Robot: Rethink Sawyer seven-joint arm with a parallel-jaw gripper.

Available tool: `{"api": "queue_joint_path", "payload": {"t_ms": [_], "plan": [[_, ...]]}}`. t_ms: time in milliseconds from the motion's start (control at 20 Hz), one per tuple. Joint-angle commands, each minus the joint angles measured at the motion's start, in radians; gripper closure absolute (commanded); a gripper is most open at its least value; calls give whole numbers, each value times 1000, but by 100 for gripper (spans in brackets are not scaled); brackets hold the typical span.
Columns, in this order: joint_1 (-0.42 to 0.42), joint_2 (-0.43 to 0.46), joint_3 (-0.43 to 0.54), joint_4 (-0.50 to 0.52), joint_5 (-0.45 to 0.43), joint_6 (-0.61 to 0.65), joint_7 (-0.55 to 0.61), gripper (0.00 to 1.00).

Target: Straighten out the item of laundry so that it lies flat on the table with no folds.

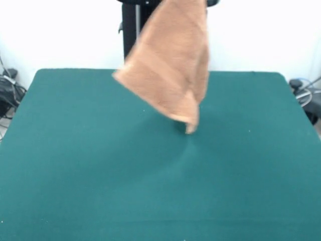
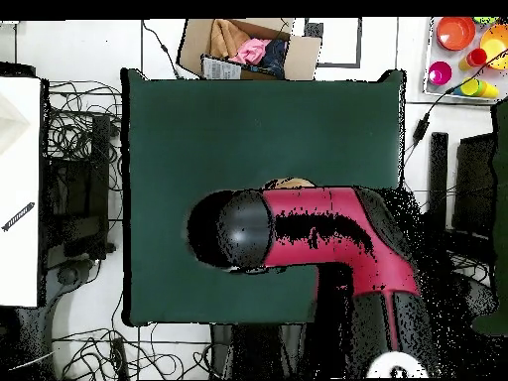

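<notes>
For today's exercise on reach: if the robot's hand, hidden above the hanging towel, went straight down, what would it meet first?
Probably the towel itself, hanging below it with its lowest corner at or just above the green table. Then comes the table. The hand is not visible, so this is a guess.

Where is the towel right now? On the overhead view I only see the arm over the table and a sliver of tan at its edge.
Observer: In the front view the towel hangs in the air from above the picture's top edge, over the table.
Operator: Is any of it down on the felt?
Observer: Only its lowest corner comes down to about the surface. I cannot tell whether it touches. The rest is lifted.
Operator: Is it hanging open?
Observer: No. It is draped in a folded, roughly triangular shape, with a border band running diagonally across it.
</notes>
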Motion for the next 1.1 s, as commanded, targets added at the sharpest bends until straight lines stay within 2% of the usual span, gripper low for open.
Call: {"api": "queue_joint_path", "payload": {"t_ms": [50, 150, 350, 650, 1000, 1100], "plan": [[160, 64, -62, -53, 27, 5, 452, 100], [212, 94, -91, -76, 23, -20, 523, 100], [256, 130, -131, -86, 52, -82, 555, 100], [230, 121, -144, -11, 113, -197, 467, 100], [261, 61, -155, 41, 191, -193, 457, 100], [248, 68, -153, 78, 200, -254, 418, 100]]}}
